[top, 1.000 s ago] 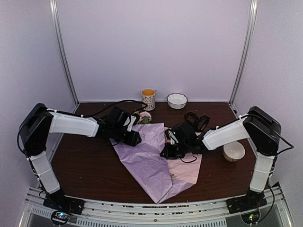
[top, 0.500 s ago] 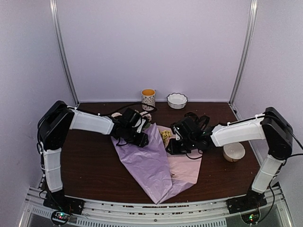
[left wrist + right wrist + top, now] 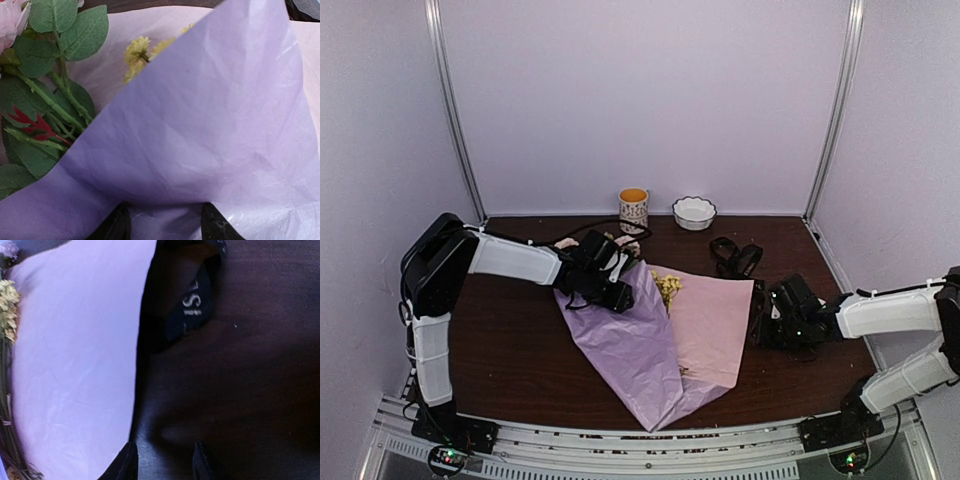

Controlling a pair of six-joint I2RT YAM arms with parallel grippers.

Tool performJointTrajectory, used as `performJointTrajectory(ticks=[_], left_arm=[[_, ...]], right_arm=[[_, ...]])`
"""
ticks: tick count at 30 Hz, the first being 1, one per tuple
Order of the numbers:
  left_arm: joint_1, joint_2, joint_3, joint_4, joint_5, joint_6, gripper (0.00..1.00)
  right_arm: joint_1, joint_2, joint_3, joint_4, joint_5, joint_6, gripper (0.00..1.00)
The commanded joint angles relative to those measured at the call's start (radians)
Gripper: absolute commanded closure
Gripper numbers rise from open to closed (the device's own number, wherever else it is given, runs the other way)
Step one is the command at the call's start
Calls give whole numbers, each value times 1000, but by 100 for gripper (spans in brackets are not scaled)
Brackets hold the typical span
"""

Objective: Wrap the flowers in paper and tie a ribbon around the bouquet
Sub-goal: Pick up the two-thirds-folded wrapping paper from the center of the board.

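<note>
Roughly half done: paper (image 3: 210,125) folded over flowers (image 3: 50,95) ahead of left gripper (image 3: 162,227), fingers apart, grip unclear. Right gripper (image 3: 162,460) parted, empty. Ribbon (image 3: 192,302) beyond, untied.

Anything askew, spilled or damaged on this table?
Nothing looks spilled or torn. The paper is only half wrapped: one flap is folded over the flowers, the other lies flat. The ribbon sits in a loose heap by its far corner.
</note>
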Motion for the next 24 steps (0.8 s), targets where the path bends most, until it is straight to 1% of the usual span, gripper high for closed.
performJointTrajectory(ticks=[1,4,9,12,14,16,20,24], left_arm=[[-7,8,-4,14,3,-7,48],[-10,3,-9,14,-1,-5,48],[-13,0,-11,14,4,-4,48],[-13,-3,-11,14,3,-2,48],[-13,-3,-9,14,3,-2,48],[-14,-1,-8,13,0,-1,48],[-15,3,-6,9,-5,2,48],[-14,11,-8,6,-12,5,48]], right_arm=[[-44,19,-34,173,-130,54,61],[-64,73,-27,218,-163,52,61],[-88,184,22,243,-192,26,60],[-96,232,33,285,-241,30,63],[-96,239,25,328,-276,46,68],[-97,229,15,354,-295,55,78],[-95,178,7,355,-314,40,100],[-75,104,42,300,-307,7,100]])
